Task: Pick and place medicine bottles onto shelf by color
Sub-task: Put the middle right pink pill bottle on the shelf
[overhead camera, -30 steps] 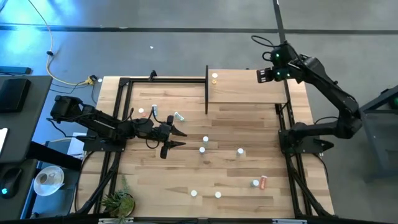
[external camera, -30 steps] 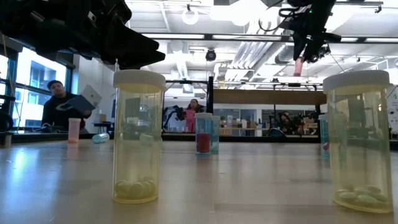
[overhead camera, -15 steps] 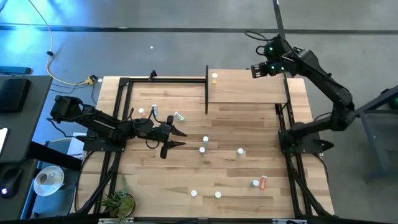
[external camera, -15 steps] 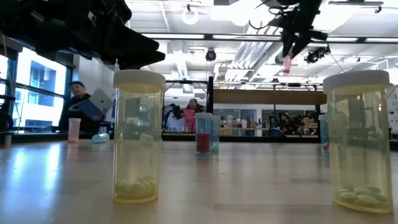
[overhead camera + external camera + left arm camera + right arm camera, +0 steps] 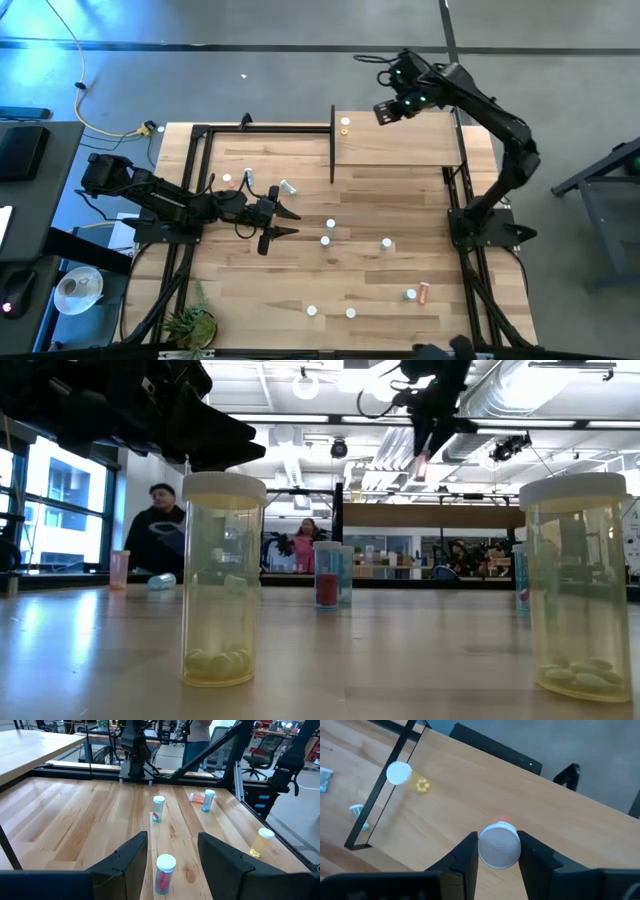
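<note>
My right gripper (image 5: 498, 842) hangs above the pale shelf (image 5: 400, 145) near its far edge, shut on a pink-red medicine bottle (image 5: 424, 463) with a white cap. One yellow bottle (image 5: 345, 124) stands on the shelf's far left corner. Several more bottles stand on the striped table, among them a red one (image 5: 165, 872) and two yellow ones (image 5: 222, 580). My left gripper (image 5: 291, 223) waits open at the table's left. The red bottle stands just beyond its fingertips, untouched. My right gripper pinches the pink-red bottle at its white cap end (image 5: 500, 847) between the two fingers. The fingers come from above, slanting down. The bottle's body (image 5: 424, 463) hangs below the fingertips, lifted clear above the shelf.
A pink bottle (image 5: 425, 292) lies on its side near the table's right front, next to a standing one (image 5: 410, 294). Black frame rails (image 5: 332, 145) border the shelf and the table. A potted plant (image 5: 190, 325) sits at the front left corner. People show in the room beyond.
My right gripper has carried the pink-red bottle toward the table's left along the shelf's far edge, keeping about the same height and tipping a little. It has stayed shut on the bottle, which has stayed clear of the shelf.
</note>
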Robot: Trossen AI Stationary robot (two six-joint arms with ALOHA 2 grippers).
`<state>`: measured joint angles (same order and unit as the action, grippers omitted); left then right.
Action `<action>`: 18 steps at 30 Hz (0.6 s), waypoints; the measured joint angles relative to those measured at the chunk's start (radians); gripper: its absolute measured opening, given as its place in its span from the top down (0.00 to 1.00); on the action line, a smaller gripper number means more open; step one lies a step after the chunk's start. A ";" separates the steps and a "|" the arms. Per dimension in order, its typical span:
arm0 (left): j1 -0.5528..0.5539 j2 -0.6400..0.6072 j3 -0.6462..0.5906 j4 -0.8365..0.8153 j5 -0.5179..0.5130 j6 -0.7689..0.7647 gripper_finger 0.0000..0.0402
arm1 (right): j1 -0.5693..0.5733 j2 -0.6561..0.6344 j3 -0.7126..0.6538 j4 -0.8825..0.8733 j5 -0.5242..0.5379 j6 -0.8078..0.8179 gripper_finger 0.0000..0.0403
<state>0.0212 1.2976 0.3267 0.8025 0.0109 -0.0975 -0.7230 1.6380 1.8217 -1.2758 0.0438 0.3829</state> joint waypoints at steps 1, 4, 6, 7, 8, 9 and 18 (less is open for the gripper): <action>0.000 0.000 0.000 -0.002 0.000 0.000 0.59 | 0.002 0.017 0.011 -0.001 -0.003 0.000 0.74; 0.000 0.000 0.000 -0.013 0.000 0.000 0.59 | 0.006 0.061 0.030 -0.002 -0.032 -0.005 0.74; 0.000 0.000 0.000 -0.022 0.000 -0.001 0.59 | 0.007 0.085 0.031 -0.003 -0.066 -0.014 0.74; 0.000 0.000 0.000 -0.027 0.000 -0.003 0.59 | 0.007 0.097 0.031 -0.003 -0.080 -0.019 0.74; 0.000 0.000 0.000 -0.029 0.000 -0.004 0.59 | 0.009 0.107 0.031 -0.004 -0.083 -0.024 0.74; 0.000 0.000 0.000 -0.031 0.000 -0.004 0.59 | 0.011 0.117 0.031 -0.006 -0.082 -0.025 0.74; 0.000 0.000 0.000 -0.046 0.000 -0.004 0.59 | 0.011 0.185 0.031 0.032 -0.077 -0.026 0.74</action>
<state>0.0208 1.2977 0.3267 0.7568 0.0109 -0.1017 -0.7124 1.8227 1.8523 -1.2437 -0.0328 0.3570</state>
